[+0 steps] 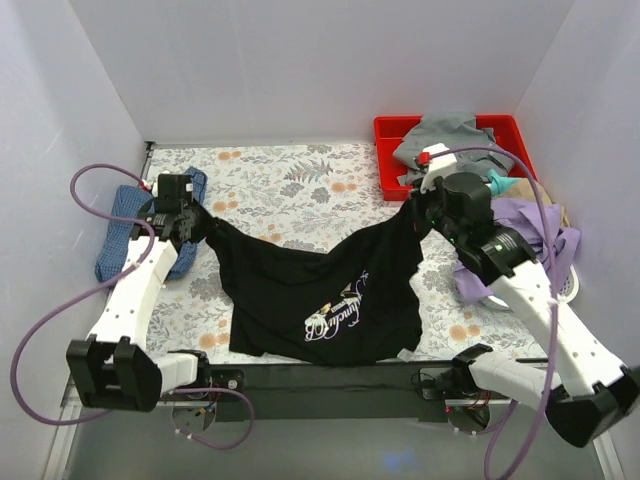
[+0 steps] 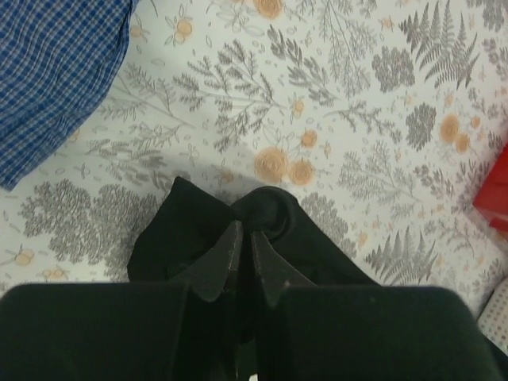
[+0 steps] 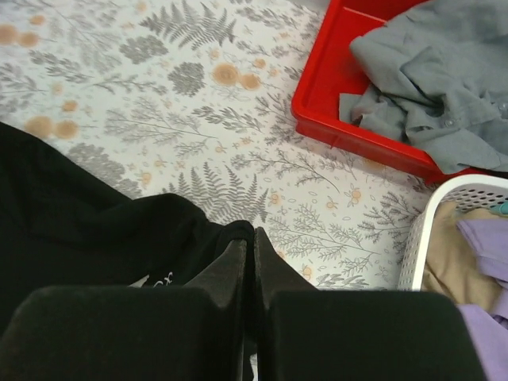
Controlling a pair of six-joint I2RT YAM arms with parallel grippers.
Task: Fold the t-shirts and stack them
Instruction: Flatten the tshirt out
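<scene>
Black t-shirt (image 1: 320, 295) pinched at both ends.
I find left gripper (image 2: 244, 232) and right gripper (image 3: 249, 238) clamped tight on its cloth (middle sagging onto the floral table (image 1: 280, 180)); blue t-shirt (image 1: 125, 235) lies far left.

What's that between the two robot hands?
The black t-shirt, gripped by the left hand and right hand, sagging between them; the top view shows it.
</scene>
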